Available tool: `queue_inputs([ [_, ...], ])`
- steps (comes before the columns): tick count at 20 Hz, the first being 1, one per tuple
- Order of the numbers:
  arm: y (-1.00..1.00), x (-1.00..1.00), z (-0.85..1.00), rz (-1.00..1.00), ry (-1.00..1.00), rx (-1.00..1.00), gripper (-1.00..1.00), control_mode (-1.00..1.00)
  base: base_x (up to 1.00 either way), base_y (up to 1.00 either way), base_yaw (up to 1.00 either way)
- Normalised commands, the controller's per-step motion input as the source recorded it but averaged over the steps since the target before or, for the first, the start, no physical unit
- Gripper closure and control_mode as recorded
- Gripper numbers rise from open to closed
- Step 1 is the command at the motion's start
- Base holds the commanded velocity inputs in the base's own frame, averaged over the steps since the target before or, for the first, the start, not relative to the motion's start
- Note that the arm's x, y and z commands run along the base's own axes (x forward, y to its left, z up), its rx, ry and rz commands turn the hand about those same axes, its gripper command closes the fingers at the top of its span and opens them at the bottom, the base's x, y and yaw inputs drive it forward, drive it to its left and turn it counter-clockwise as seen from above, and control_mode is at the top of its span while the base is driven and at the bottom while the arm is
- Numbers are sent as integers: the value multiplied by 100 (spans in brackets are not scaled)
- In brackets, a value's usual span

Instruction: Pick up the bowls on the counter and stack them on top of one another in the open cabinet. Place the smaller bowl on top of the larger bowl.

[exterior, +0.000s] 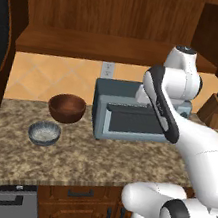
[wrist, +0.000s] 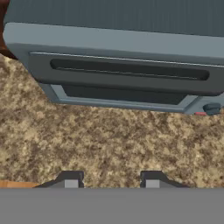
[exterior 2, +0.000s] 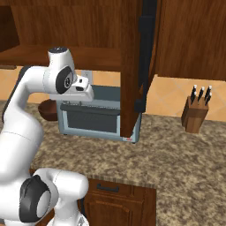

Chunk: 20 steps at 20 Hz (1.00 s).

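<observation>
Left of the toaster oven [exterior: 130, 116]: both bowls [exterior: 66, 107] on counter [exterior: 71, 160] | jaws open, empty, well apart.

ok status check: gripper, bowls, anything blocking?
Gripper open, empty, hanging over the counter in front of the toaster oven. Larger bowl and smaller bowl both on counter, apart, untouched. Cabinet shelf open; nothing in the way.

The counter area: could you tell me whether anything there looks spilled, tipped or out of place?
Nothing stands out. Both bowls sit upright on the counter, the larger bowl behind the smaller bowl, apart. The toaster oven and knife block stand square.
</observation>
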Motion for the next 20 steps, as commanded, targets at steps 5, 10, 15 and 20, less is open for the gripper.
queue_inputs([
  [5, 61, -17, -4, 1, -2, -6, -100, -100, 0, 0, 0],
  [10, 100, -54, 0, 12, -30, -19, -100, -100, 0, 0, 0],
  [15, 100, -53, -10, 20, -17, -18, -100, -100, 0, 0, 0],
  [20, 100, -41, -33, 25, -2, -18, -100, -100, 0, 0, 0],
])
